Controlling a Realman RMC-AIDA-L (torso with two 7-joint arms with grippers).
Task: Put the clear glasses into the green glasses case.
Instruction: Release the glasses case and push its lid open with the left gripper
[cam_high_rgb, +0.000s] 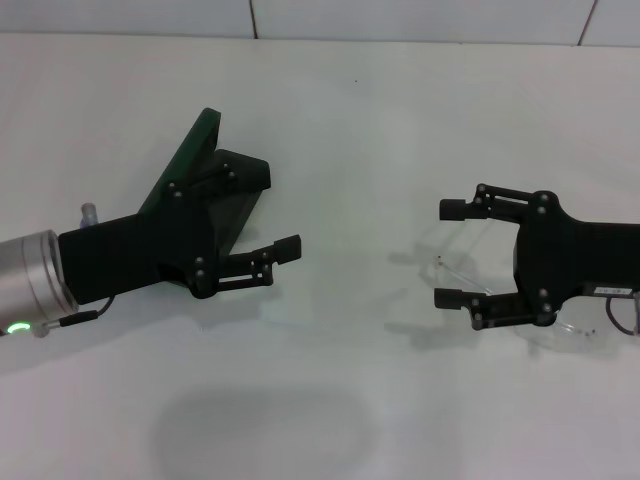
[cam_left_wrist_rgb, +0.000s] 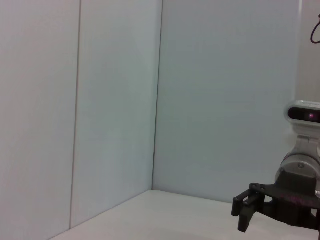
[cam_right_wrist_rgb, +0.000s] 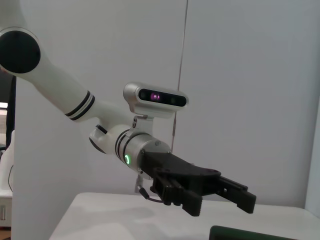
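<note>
Clear glasses (cam_high_rgb: 470, 262) under right end effector (cam_high_rgb: 452, 253)

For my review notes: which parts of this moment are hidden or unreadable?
- Green glasses case: head view, left tool covers its interior; right wrist view shows only a rim.
- Clear glasses: head view, mostly under the right tool, faint against the table.
- Case lettering: not visible.

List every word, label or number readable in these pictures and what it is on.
None can be read.
White label on the right gripper's wrist: print too small to read.
Green glasses case, standing open under the left gripper: no lettering visible on it.
Clear glasses: no markings visible.
</note>
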